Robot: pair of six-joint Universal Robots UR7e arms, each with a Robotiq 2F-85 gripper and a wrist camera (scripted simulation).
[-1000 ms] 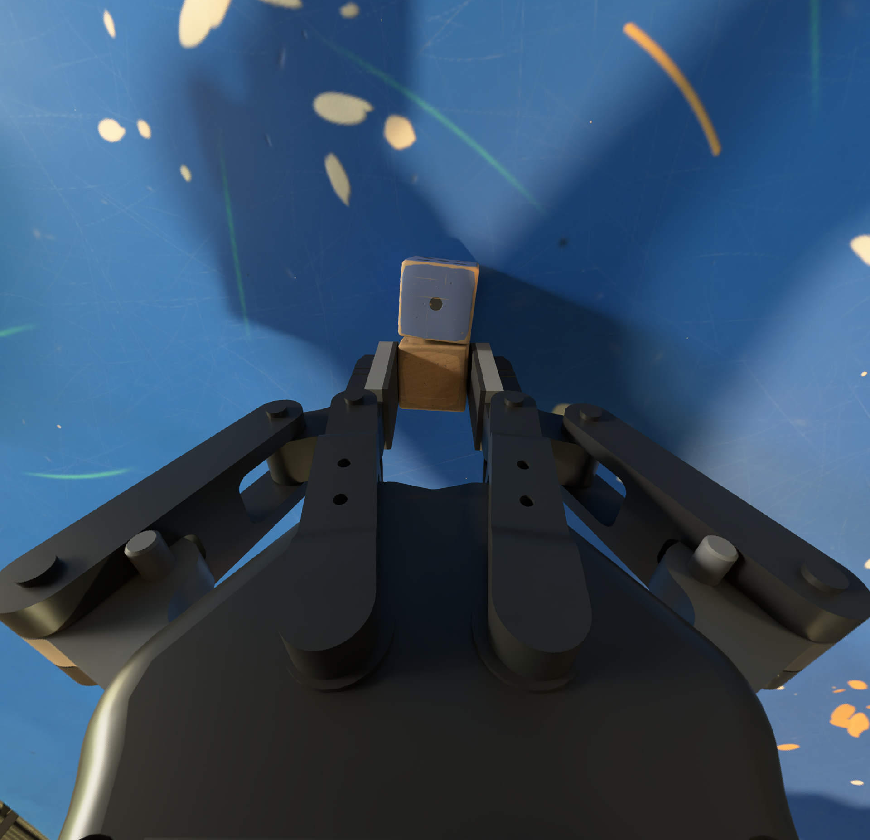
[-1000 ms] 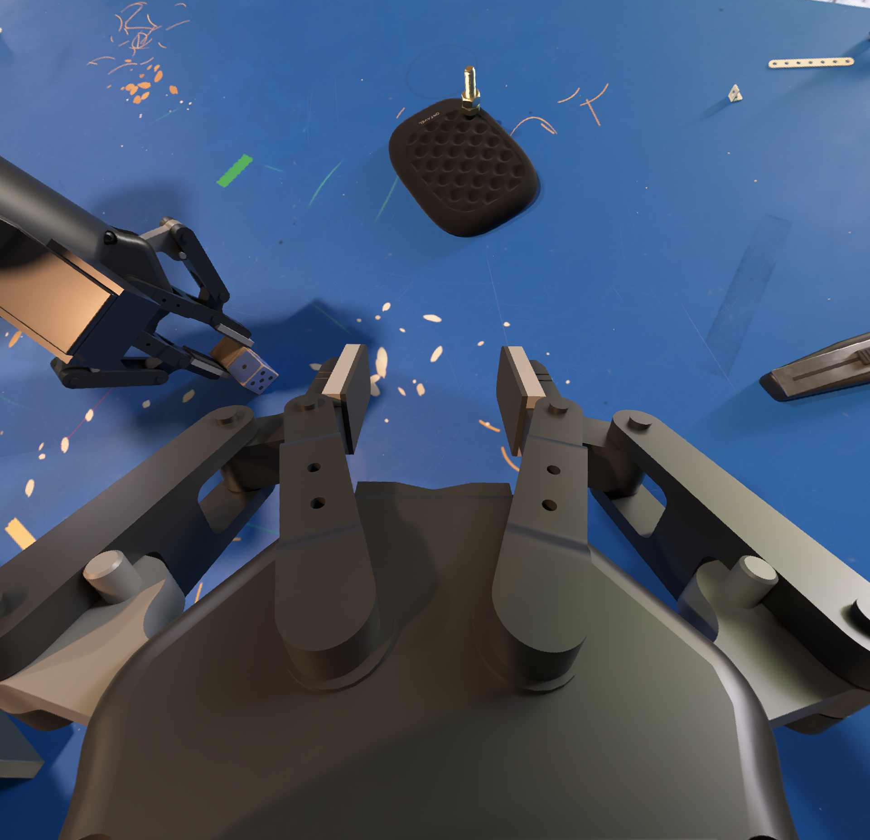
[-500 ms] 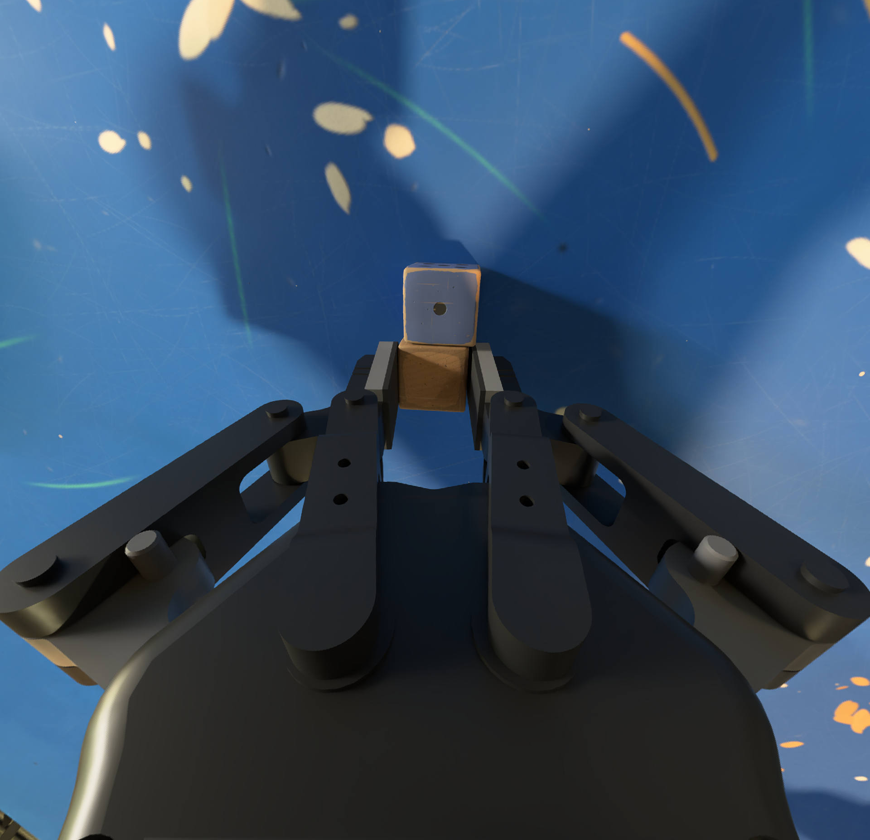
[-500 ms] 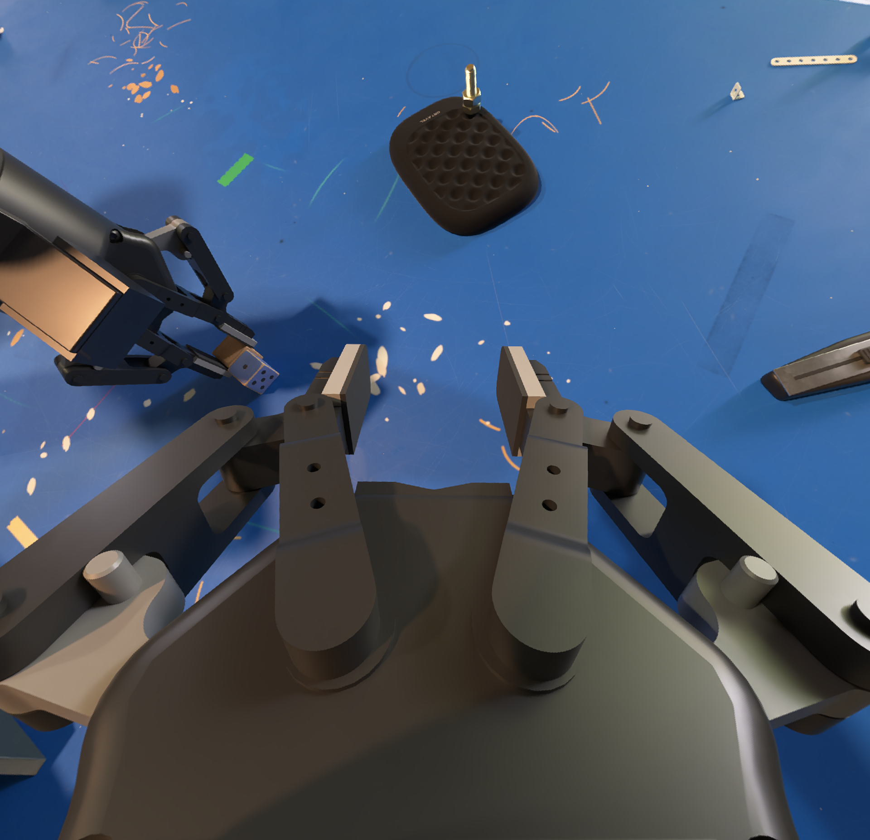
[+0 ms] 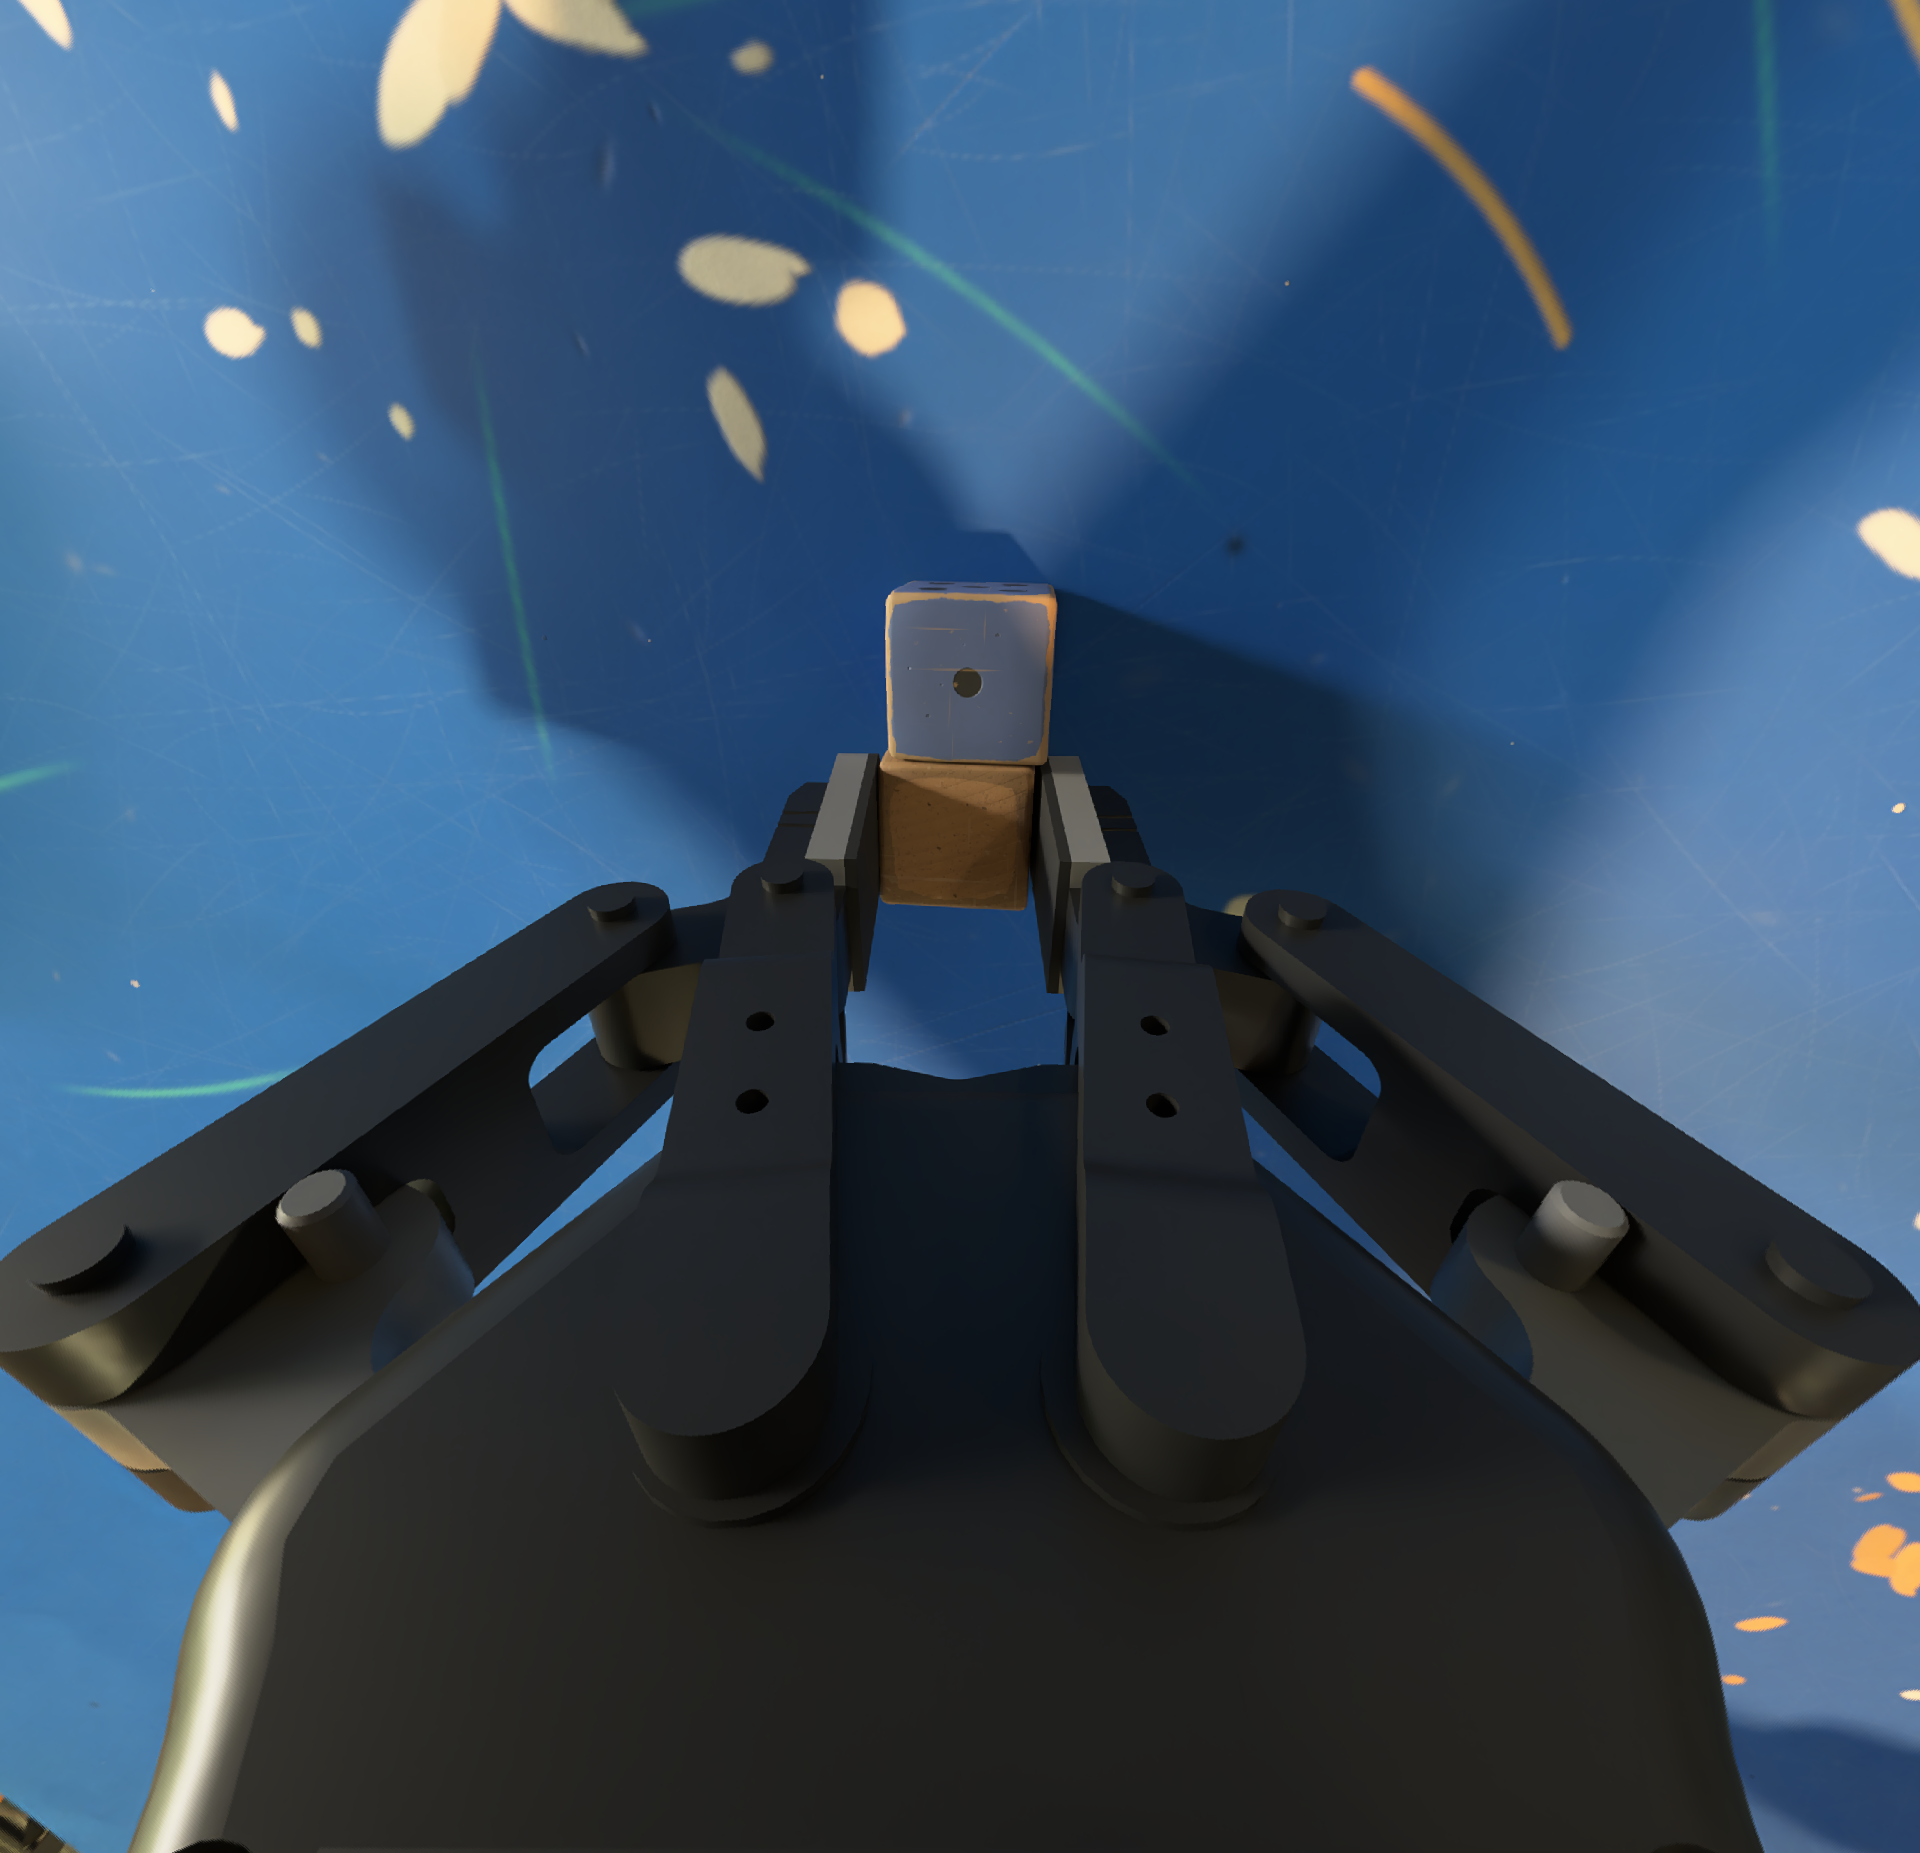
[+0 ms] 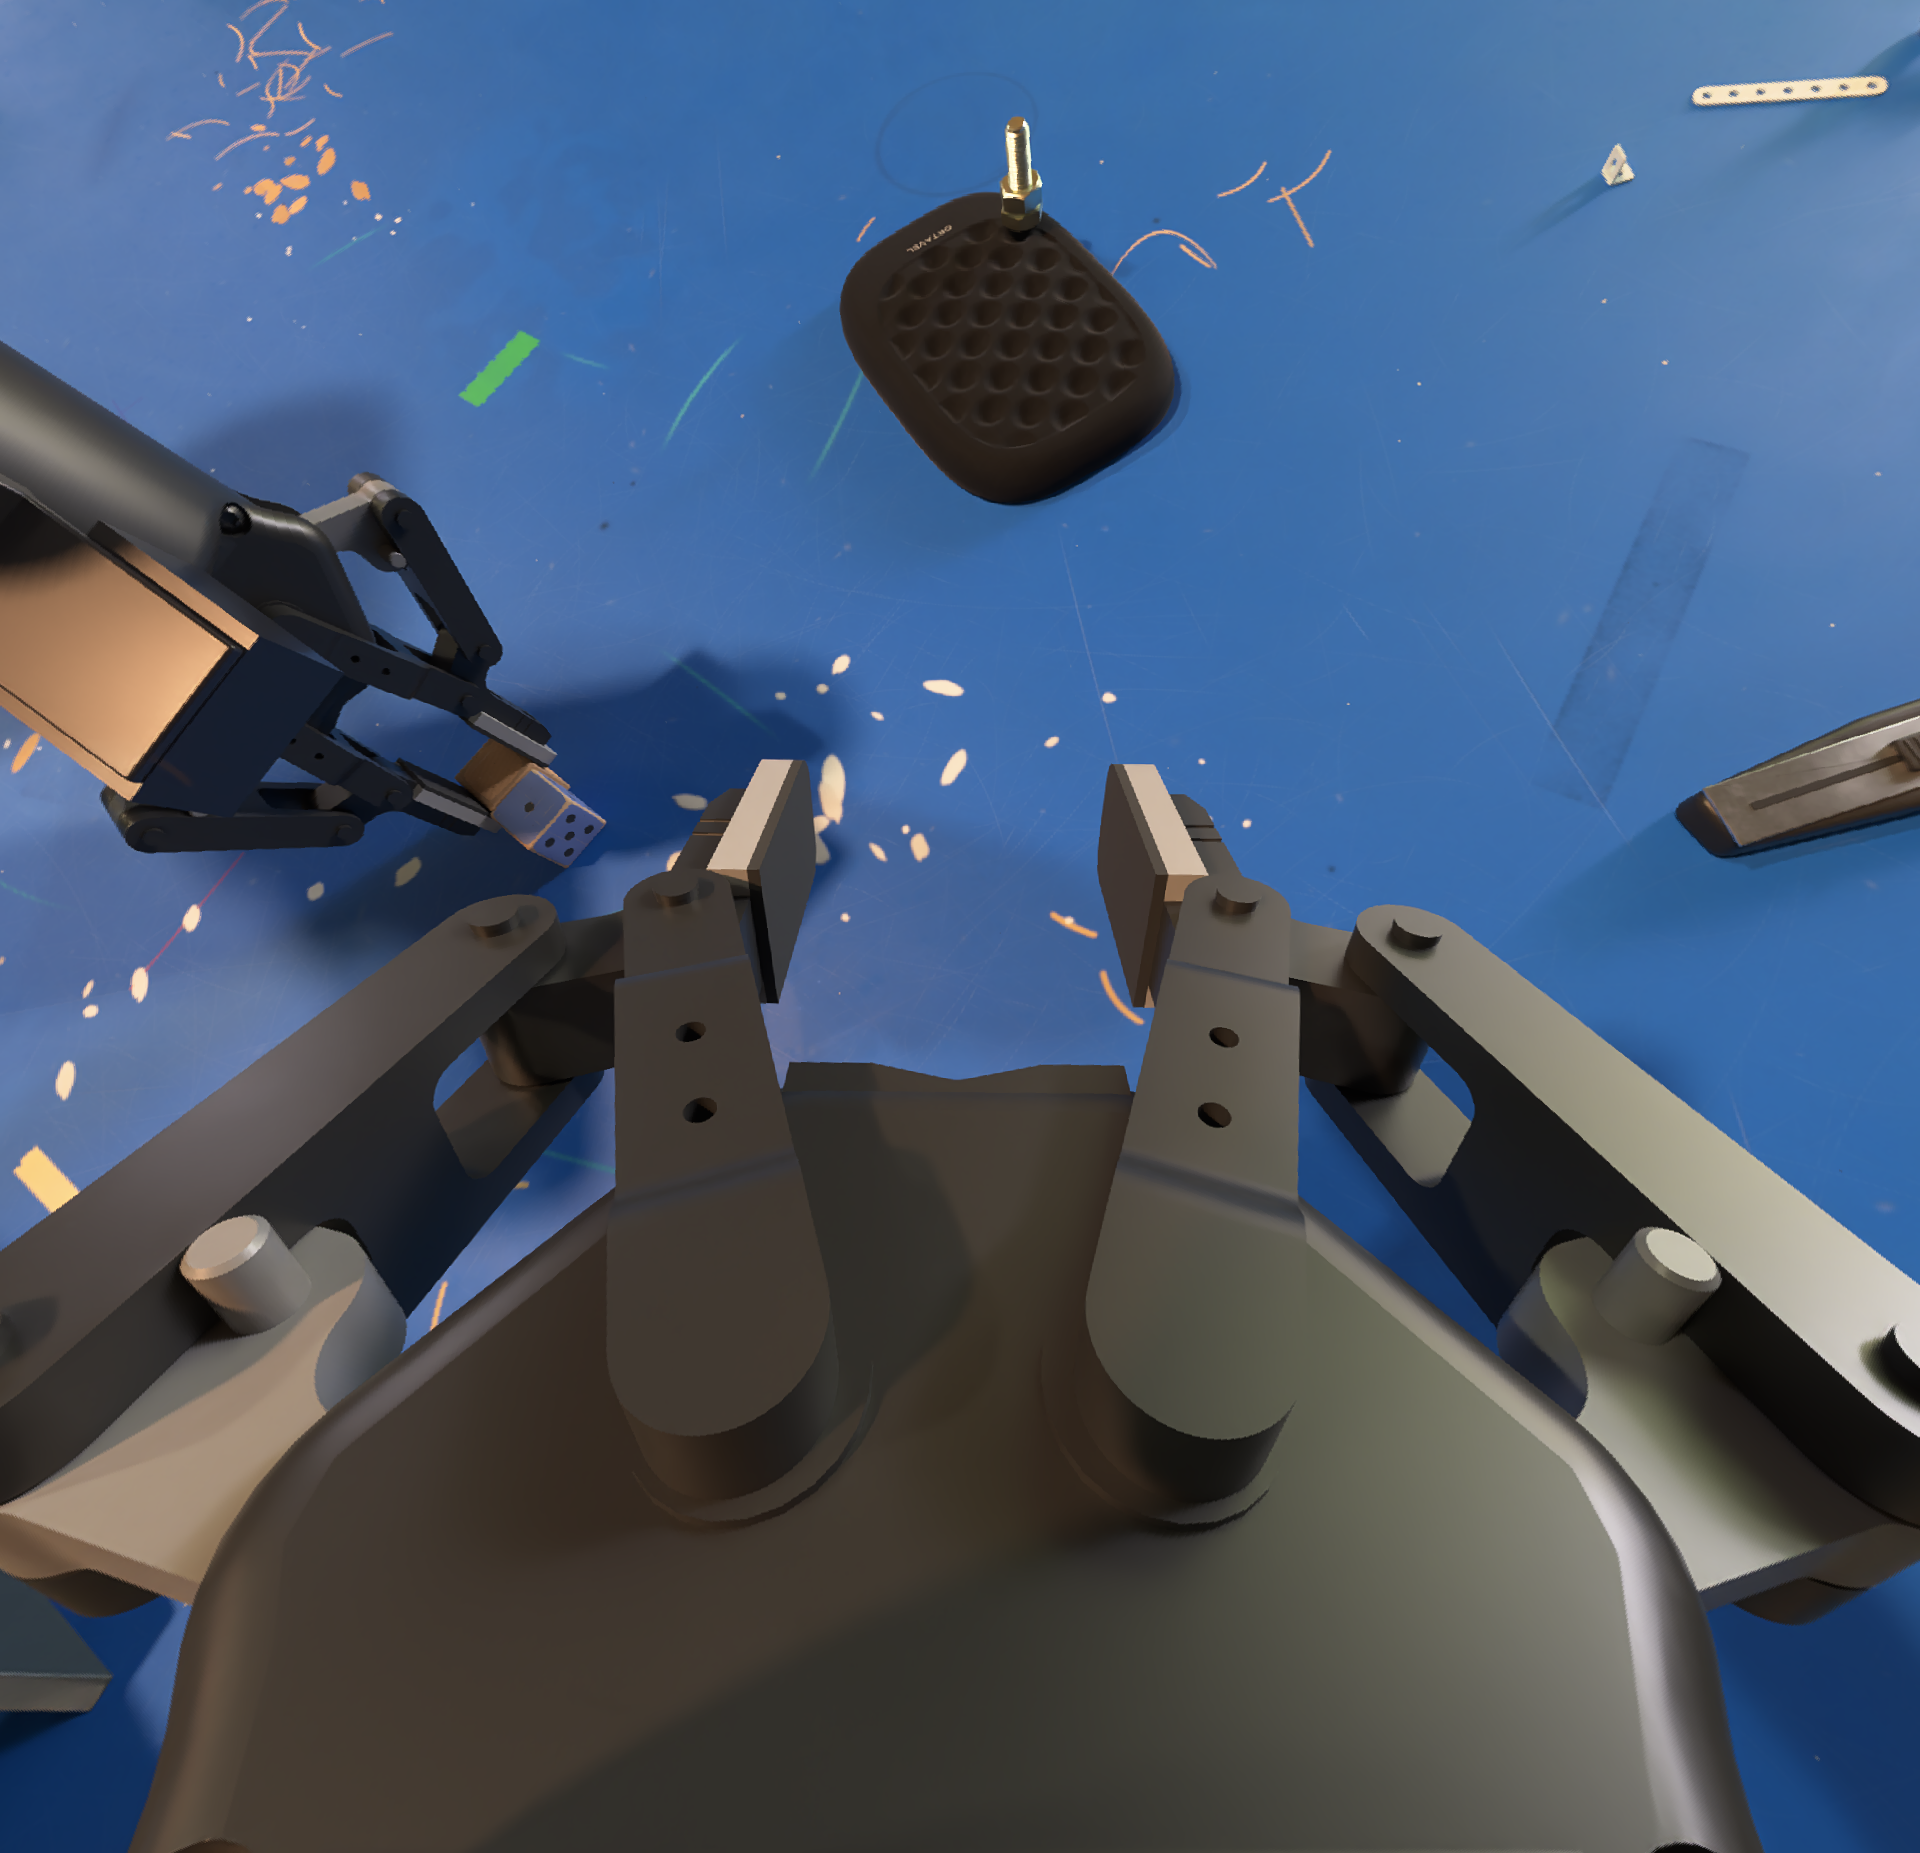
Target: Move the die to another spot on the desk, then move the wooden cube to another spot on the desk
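My left gripper (image 5: 956, 801) is shut on the small wooden cube (image 5: 954, 837), with one pad on each side of it. The white die (image 5: 968, 676) sits flush against the cube's far face, just past the fingertips, low over the blue desk (image 5: 1455, 764). In the right wrist view the left gripper (image 6: 488, 764) comes in from the left with the cube (image 6: 497, 762) and the die (image 6: 551, 816) at its tip. My right gripper (image 6: 951, 827) is open and empty, hovering above the desk to the right of the die.
A black dimpled pad (image 6: 1003, 349) with a brass bolt (image 6: 1018, 167) standing at its far edge lies farther back. A dark flat tool (image 6: 1808, 785) lies at the right, a holed metal strip (image 6: 1787, 91) and a small white piece (image 6: 1616, 167) at the far right.
The left gripper has shifted only slightly with the cube in its grip; the desk marks slid a little down its view. The die stays against the cube. The right gripper has moved only slightly.
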